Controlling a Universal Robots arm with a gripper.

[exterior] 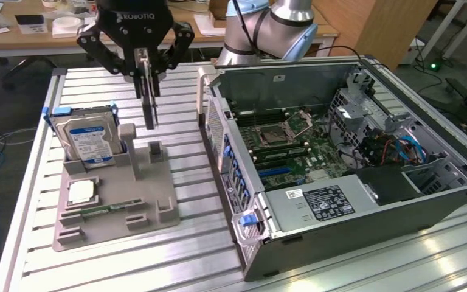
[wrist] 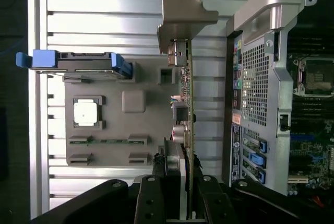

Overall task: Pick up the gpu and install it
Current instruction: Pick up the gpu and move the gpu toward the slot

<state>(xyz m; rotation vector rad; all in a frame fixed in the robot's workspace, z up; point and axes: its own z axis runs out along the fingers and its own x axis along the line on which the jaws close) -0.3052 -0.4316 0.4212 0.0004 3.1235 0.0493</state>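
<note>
Above the grey fixture (exterior: 140,204), the tool (exterior: 146,72) is closed on the gpu (exterior: 148,103). Its fingers (exterior: 128,67) clamp the card's upper end from both flat sides. The gpu hangs upright and edge-on, with its lower end well above the slot block (exterior: 155,150) and apart from it. In the wrist view, the tool (wrist: 180,185) grips the same thin card, and the card's silver bracket (wrist: 182,10) sits at the end farthest from the fingers (wrist: 151,198).

The fixture lies flat on the slatted desk (exterior: 193,261). A hard drive (exterior: 92,137) stands upright in it on the exterior view's left, held in a blue carrier (wrist: 78,62). Nearer the camera, a square silver CPU (exterior: 82,193) rests in its recess, with a green memory stick (exterior: 104,210) just beside it.

On the exterior view's right, an open PC case (exterior: 396,201) lies on its side on the desk, just beside the fixture. Its motherboard (exterior: 298,161) is exposed, with an open CPU socket (exterior: 286,131) near the middle. The gpu is outside the case, between the hard drive and the case's rear panel (wrist: 255,78). The arm (exterior: 274,27) rises behind the case.
</note>
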